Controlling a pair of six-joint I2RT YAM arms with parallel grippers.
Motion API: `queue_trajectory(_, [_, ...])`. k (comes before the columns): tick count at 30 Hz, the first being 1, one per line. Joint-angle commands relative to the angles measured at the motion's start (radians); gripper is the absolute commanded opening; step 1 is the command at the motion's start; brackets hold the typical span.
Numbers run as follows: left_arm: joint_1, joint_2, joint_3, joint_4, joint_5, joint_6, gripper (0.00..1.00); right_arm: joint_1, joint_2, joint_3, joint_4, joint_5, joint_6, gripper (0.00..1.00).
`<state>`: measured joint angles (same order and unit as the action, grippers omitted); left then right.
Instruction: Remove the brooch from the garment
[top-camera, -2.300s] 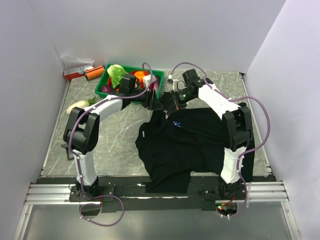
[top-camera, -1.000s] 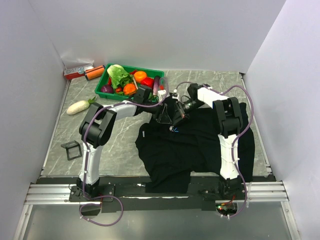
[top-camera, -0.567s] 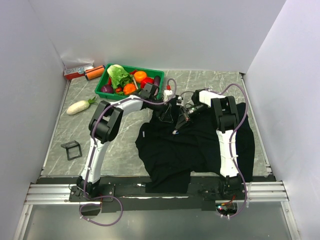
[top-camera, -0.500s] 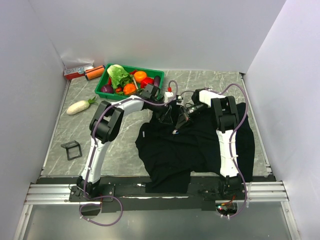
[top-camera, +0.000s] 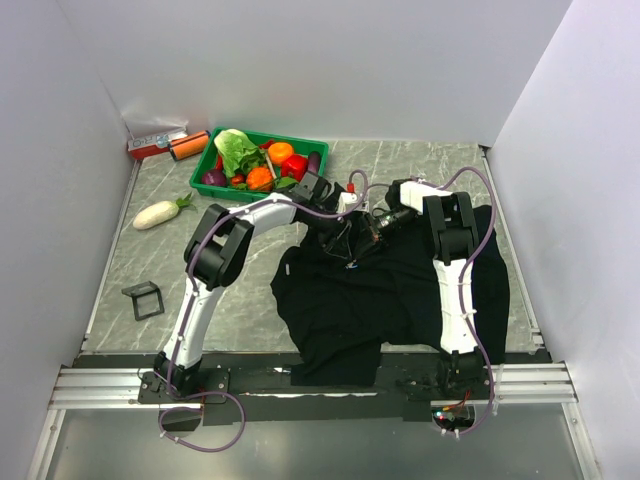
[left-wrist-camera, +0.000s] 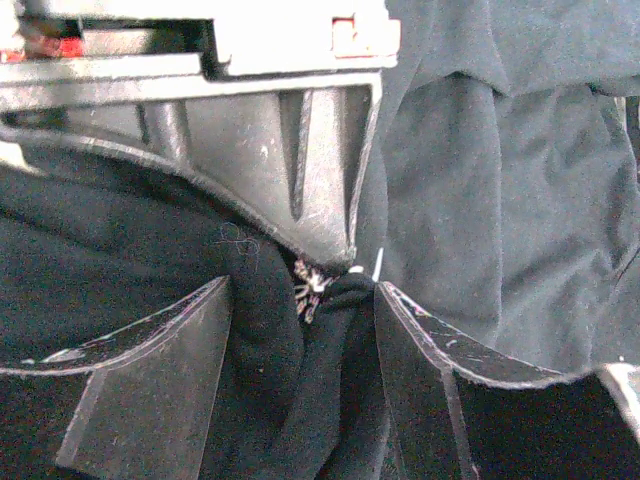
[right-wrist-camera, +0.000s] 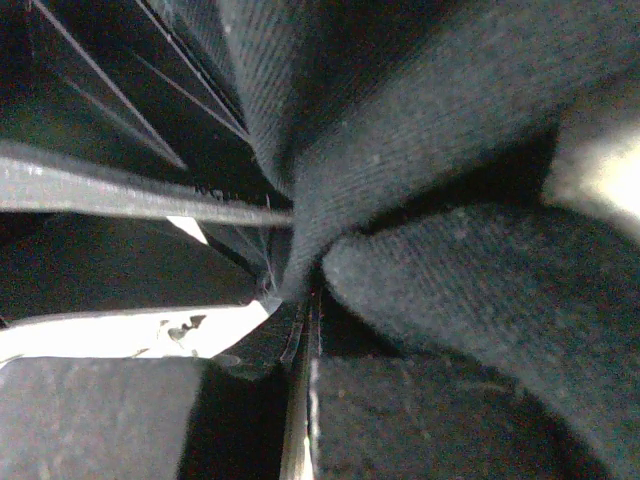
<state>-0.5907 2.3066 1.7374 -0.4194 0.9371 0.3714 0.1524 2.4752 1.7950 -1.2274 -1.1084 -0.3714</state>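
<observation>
Now the left gripper (left-wrist-camera: 305, 380) sits well to the right of where it was two seconds ago. Then it hovered by the end of the green tray (top-camera: 300, 141); now it reaches over the collar end of the garment (top-camera: 400, 290), its jaws parted about as wide as a second ago and not yet closed. They straddle a raised ridge of black cloth. The brooch (left-wrist-camera: 311, 284) glints at the far end of that gap, still pinned to the fabric and no longer lying in the open on the flat shirt front. The right gripper (top-camera: 368, 230) has drawn in as well and stays clamped on a fold of the garment just beside the brooch, bunching the cloth up towards the left jaws. I judge this to mean the approach is all but done: the pin is presented and braced, and what remains is to close on it and pull it free. By count there is one brooch, one garment, two grippers, one tray of vegetables, one white vegetable (top-camera: 160, 213) lying loose on the table, and one small black frame (top-camera: 145, 298).
</observation>
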Motion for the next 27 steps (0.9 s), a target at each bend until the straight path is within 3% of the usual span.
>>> queue_trajectory(1, [-0.015, 0.002, 0.016, 0.019, 0.040, 0.004, 0.64, -0.007, 0.016, -0.002, -0.003, 0.015, -0.004, 0.00])
queue_trajectory(6, [-0.018, -0.012, 0.065, 0.007, 0.117, -0.037, 0.65, -0.008, 0.028, 0.003, -0.004, 0.004, 0.005, 0.00])
queue_trajectory(9, [-0.026, -0.007, 0.062, -0.050, 0.106, 0.036, 0.65, -0.005, 0.027, 0.001, 0.002, 0.004, 0.005, 0.00])
queue_trajectory(20, [-0.043, 0.004, 0.017, 0.040, -0.188, 0.047, 0.62, -0.008, 0.022, -0.005, 0.005, 0.004, 0.003, 0.00])
queue_trajectory(27, [-0.040, 0.013, 0.019, 0.028, -0.225, 0.057, 0.58, -0.007, 0.027, 0.000, 0.003, 0.002, 0.008, 0.00])
